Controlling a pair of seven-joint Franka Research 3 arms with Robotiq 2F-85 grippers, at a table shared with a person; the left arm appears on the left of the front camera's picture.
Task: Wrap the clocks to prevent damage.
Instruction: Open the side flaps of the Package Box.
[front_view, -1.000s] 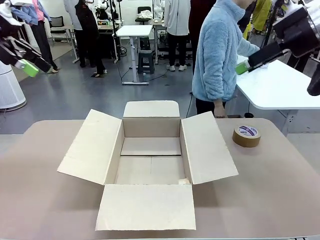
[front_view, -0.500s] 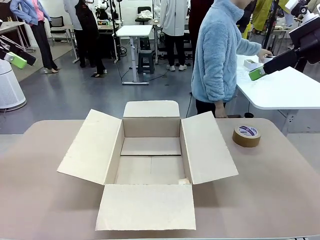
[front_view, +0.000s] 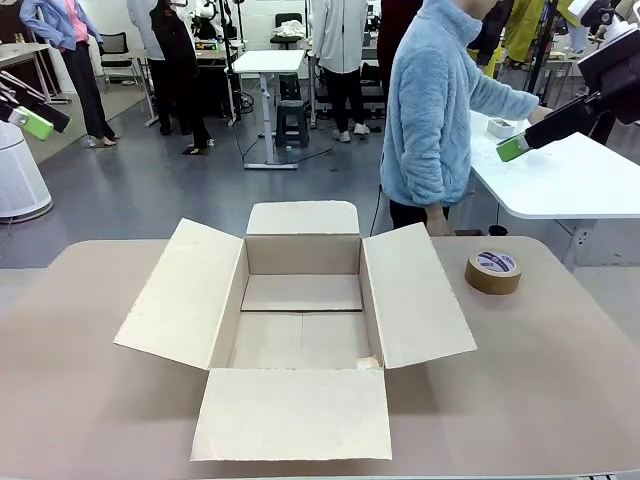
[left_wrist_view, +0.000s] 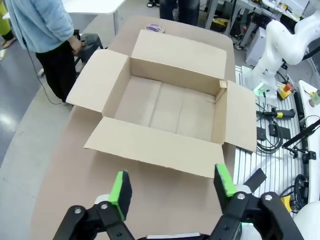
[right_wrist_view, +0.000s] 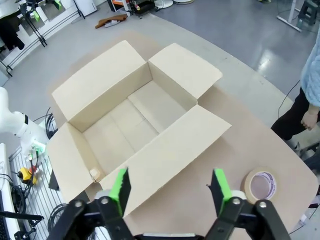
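Two sets of jaws stand wide and empty. Your left gripper (left_wrist_view: 172, 182) hangs high with the box (left_wrist_view: 170, 107) in mid-frame below it. Your right gripper (right_wrist_view: 170, 186) hangs over the same box, with the tape (right_wrist_view: 261, 185) at the lower right of that view. The box lies open, all four flaps out, with no bundle inside. The clocks are not on the brown table (front_view: 560, 380). The person (front_view: 440, 110) reaches to a white table (front_view: 570, 180) at the upper right of the front view, where a small whitish item (front_view: 497, 127) may belong to them, though it is too small to tell. Expect the clocks to be stiff but fragile, with faces that crack or scratch, and any wrap round them to be soft and slippery. Take hold across the broad flanks, never on a face, and close gently
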